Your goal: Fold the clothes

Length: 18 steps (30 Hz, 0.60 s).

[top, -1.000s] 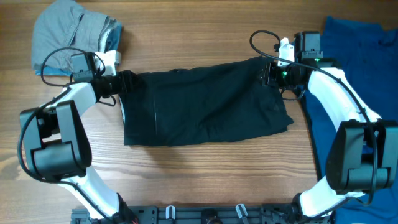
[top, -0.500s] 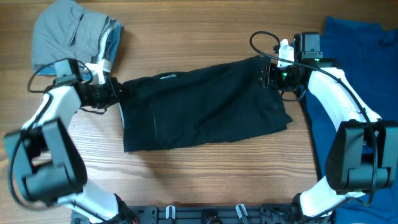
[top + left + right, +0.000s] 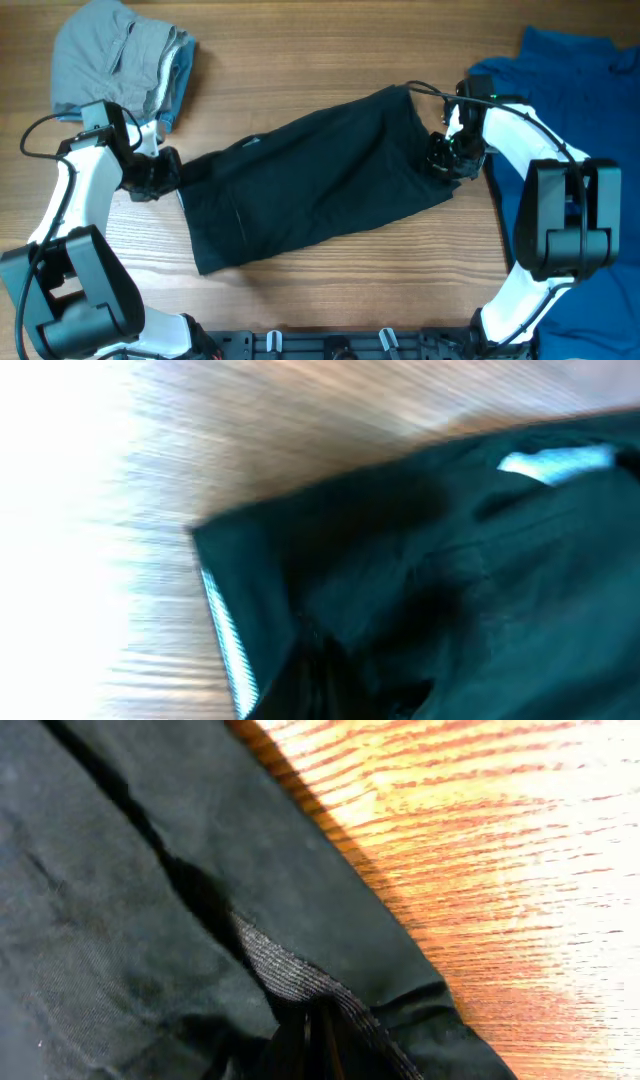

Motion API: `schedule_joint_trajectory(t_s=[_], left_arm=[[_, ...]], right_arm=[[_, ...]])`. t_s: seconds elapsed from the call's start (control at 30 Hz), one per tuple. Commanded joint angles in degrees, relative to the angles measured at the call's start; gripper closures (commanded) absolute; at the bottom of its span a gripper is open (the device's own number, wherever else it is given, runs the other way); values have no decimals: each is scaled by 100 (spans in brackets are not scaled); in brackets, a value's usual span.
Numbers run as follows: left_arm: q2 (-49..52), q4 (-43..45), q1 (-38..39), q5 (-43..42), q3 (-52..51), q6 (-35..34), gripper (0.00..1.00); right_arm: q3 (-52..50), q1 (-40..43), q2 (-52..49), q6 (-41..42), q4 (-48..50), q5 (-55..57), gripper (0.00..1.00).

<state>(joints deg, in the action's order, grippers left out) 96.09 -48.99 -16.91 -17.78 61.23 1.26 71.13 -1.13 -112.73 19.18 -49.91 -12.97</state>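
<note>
A black garment [image 3: 310,180] lies slanted across the middle of the wooden table, its left end lower than its right. My left gripper [image 3: 165,172] is shut on the garment's left edge, where a pale striped band [image 3: 228,645] shows in the left wrist view. My right gripper [image 3: 443,160] is shut on the garment's right edge, pinching a ribbed hem [image 3: 300,985] between its fingers. In both wrist views black cloth [image 3: 120,920] fills most of the picture and hides the fingertips.
A grey and light-blue garment [image 3: 115,50] lies bunched at the back left corner. A blue garment [image 3: 580,130] covers the table's right side, beside and under the right arm. Bare wood [image 3: 330,290] shows in front of the black garment.
Both grippers have shut on the black garment's ends and moved toward the front of the table. The garment has been dragged and now lies slanted rather than straight across.
</note>
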Motion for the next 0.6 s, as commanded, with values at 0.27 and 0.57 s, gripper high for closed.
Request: schedule_joint_trajectory(t_s=[0.27, 0.57], left_arm=[[129, 531, -400, 1377, -905, -1172, 91], [-522, 463, -393, -254, -461, -595, 76]], right_arm=[[-13, 15, -378, 225, -9, 291, 84], [804, 57, 1032, -1016, -420, -782, 71]])
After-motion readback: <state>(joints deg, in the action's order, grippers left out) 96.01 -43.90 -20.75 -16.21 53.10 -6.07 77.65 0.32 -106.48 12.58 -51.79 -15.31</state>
